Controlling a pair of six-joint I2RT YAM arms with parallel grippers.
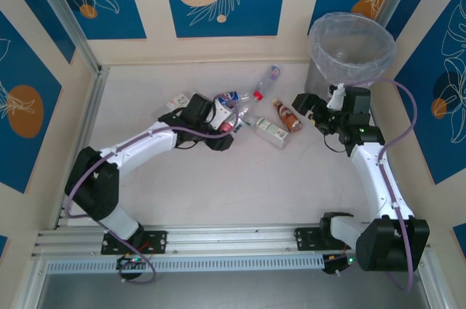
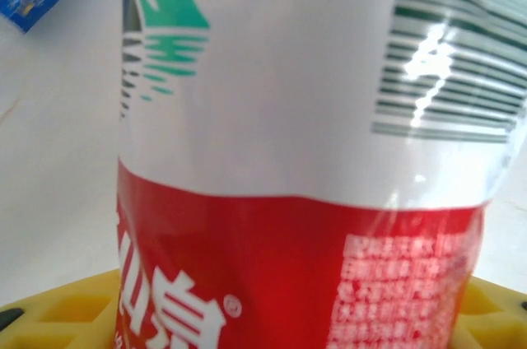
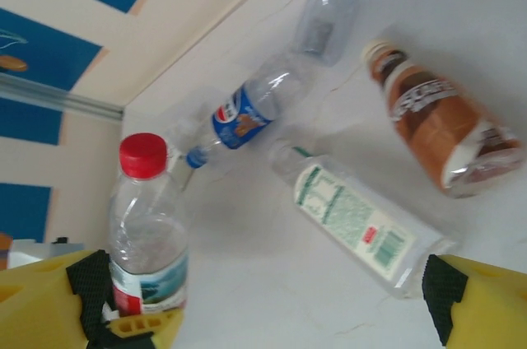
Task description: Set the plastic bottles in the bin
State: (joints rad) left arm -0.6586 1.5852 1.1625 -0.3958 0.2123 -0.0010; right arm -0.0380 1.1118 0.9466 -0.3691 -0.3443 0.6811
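Left claw (image 1: 228, 125) clamps a red-and-white labelled bottle (image 2: 288, 201), so close up that its cap and base are cut off. Right claw (image 1: 311, 112) gapes empty. Loose bottles (image 3: 354, 225) lie slightly blurred ahead of it, and the bag-lined bin (image 1: 318, 76) stands near behind it.

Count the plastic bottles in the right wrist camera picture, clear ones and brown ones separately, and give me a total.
Clear plastic bottles: 5, namely the red-capped clear bottle, the blue-labelled clear bottle, the clear bottle with a white-and-green label, the clear bottle with a purple label and the clear bottle with a white label partly hidden behind the red-capped one
Brown plastic bottles: 1, the brown bottle with a white label
Total: 6
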